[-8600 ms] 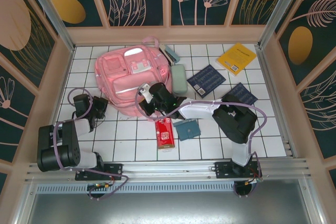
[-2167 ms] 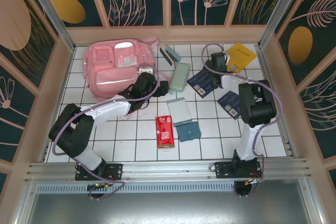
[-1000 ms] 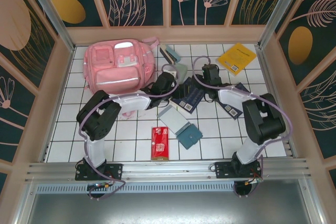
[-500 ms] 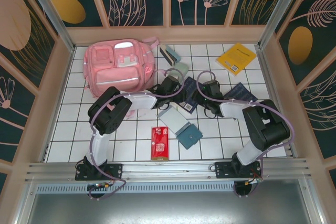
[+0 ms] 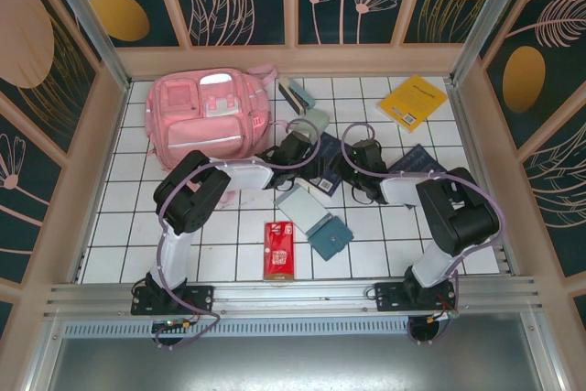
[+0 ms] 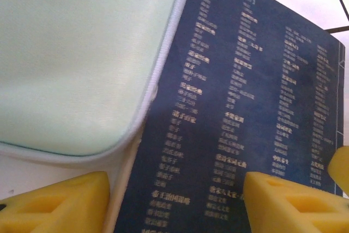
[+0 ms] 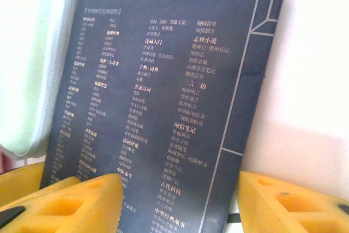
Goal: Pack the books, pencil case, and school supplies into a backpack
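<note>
A dark navy book (image 5: 322, 174) lies flat on the white tiles, its pale printed lines plain in both wrist views (image 6: 245, 107) (image 7: 163, 107). The mint-green pencil case (image 5: 316, 119) (image 6: 82, 53) (image 7: 32, 64) rests against the book's edge. My left gripper (image 5: 302, 146) (image 6: 174, 205) hovers open, straddling the book's edge beside the case. From the other side, my right gripper (image 5: 352, 169) (image 7: 180, 205) stands open low over the same book. The pink backpack (image 5: 206, 121) lies at the back left. A yellow book (image 5: 414, 101) and a second navy book (image 5: 419, 160) lie to the right.
The grey-teal stapler (image 5: 295, 93) sits behind the pencil case. A silver-grey pad (image 5: 305, 203), a teal square (image 5: 331, 236) and a red packet (image 5: 279, 250) lie nearer the arm bases. Wooden walls close in the tiled floor on three sides.
Over the last second my right gripper has edged toward the arm bases over the navy book. My left gripper is holding still beside the pencil case. The book has hardly shifted.
</note>
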